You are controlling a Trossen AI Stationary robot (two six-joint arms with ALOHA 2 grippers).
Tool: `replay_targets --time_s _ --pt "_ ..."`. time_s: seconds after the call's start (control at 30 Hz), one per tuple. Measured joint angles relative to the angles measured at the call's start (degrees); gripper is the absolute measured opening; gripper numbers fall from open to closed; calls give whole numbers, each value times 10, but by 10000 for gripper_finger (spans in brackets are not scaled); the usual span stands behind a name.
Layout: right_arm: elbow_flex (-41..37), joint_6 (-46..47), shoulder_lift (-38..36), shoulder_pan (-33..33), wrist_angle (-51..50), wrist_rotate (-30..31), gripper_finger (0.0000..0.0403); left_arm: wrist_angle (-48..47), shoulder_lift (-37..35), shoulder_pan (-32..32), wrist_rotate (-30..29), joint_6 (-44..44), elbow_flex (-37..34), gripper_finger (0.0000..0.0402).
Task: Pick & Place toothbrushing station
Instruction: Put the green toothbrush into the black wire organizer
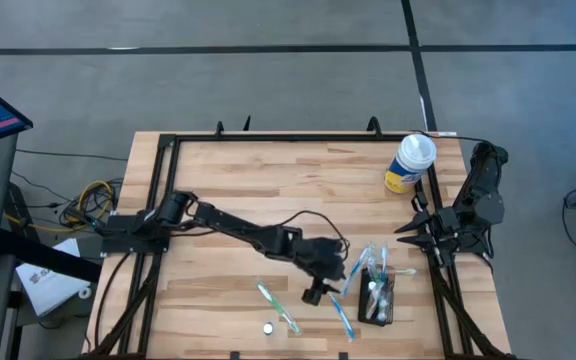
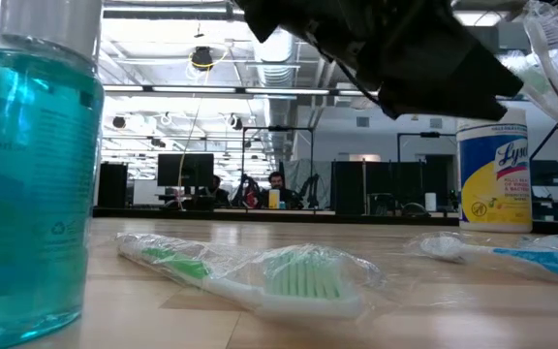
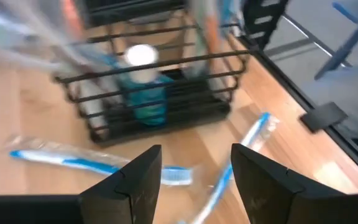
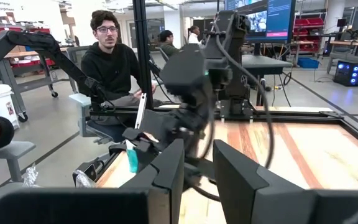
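Note:
The toothbrushing station, a black wire caddy (image 1: 388,300), stands on its base on the table near the right front. It holds wrapped toothbrushes and a small teal bottle with a white cap (image 3: 143,81). My left gripper (image 1: 328,283) hovers open and empty just to the caddy's left. In the left wrist view its fingers (image 3: 194,180) point at the caddy (image 3: 166,112) over a blue toothbrush (image 3: 92,163). My right gripper (image 1: 413,232) waits mostly closed at the table's right edge.
Wrapped toothbrushes lie loose: a green one (image 1: 278,307) at the front, blue ones (image 1: 343,315) beside the caddy. A teal mouthwash bottle (image 2: 27,165) stands at the front edge. A yellow-and-blue wipes canister (image 1: 410,163) stands at the far right. People sit beyond the table.

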Motion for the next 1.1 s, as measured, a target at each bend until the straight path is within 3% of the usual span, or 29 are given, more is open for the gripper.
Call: replay_targets --time_s 0.57,0.67,0.83,1.1 --pt "0 0 0 0 0 0 77 -3 -1 -9 -43 -20 -88 186" --pt "0 0 0 0 0 0 77 -42 -9 -10 -40 -23 -92 186" --pt "0 0 0 0 -1 0 77 -143 -46 -19 -38 -56 -97 186" --pt "0 6 0 0 -1 0 77 -156 -153 -45 -44 -80 -201 186"
